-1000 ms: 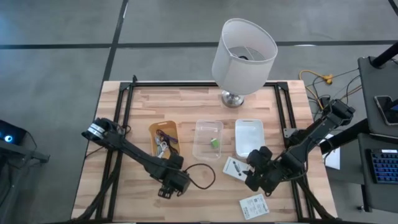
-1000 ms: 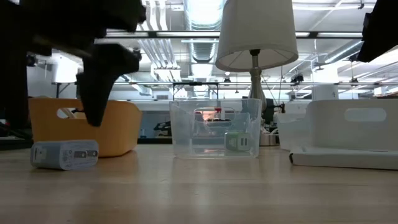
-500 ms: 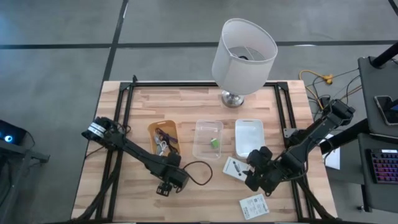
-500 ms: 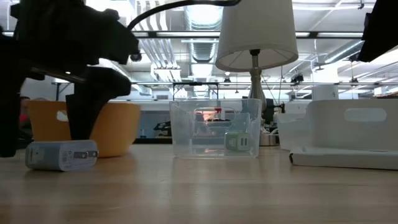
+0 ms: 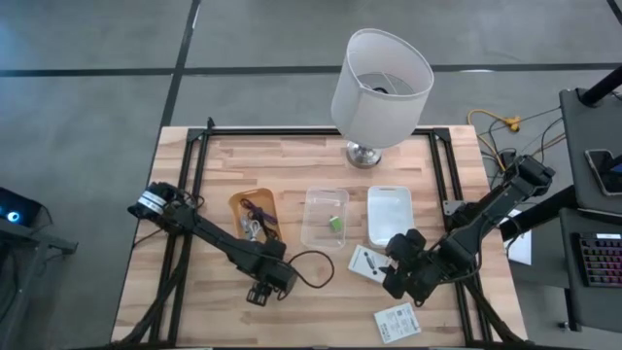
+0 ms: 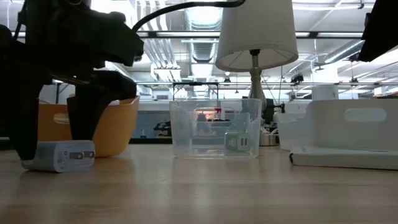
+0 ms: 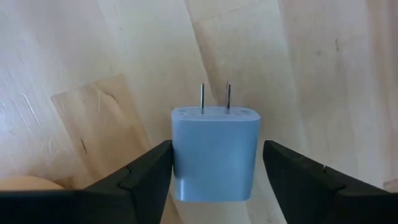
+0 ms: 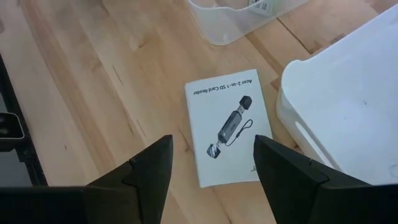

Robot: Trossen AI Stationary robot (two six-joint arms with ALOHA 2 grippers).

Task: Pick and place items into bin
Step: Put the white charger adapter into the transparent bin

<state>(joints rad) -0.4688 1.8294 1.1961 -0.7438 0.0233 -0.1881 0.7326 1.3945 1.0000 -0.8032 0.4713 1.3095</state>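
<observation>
A pale-blue plug block [image 7: 216, 152] lies flat on the wood near the table's near edge, its two prongs pointing away from my wrist. My left gripper [image 5: 259, 292] is open and stands over it, one finger on each side [image 6: 56, 134]. My right gripper [image 5: 394, 277] is open and hovers above a white printed card [image 8: 230, 127], which lies flat on the table [image 5: 366, 262]. A second white packet [image 5: 397, 319] lies near the near edge. A green block [image 5: 335, 224] sits in the clear bin. My left gripper comes at the pale-blue plug block from above, a finger beside each long side face [image 7: 177, 162]. One finger looks to be against the block and the other shows a thin gap, so I cannot tell whether it touches. The block rests on the table.
Three bins stand in a row mid-table: an orange one [image 5: 255, 209] with purple and black cables, a clear one [image 5: 313, 233] and a white one [image 5: 389, 194]. A big white lamp [image 5: 381, 78] stands at the far edge. A black cable loop [image 5: 316, 272] lies beside my left gripper.
My left gripper has come down, so that its fingers now stand on either side of the pale-blue block. The block has slid slightly toward the left edge. My right gripper has kept still.
</observation>
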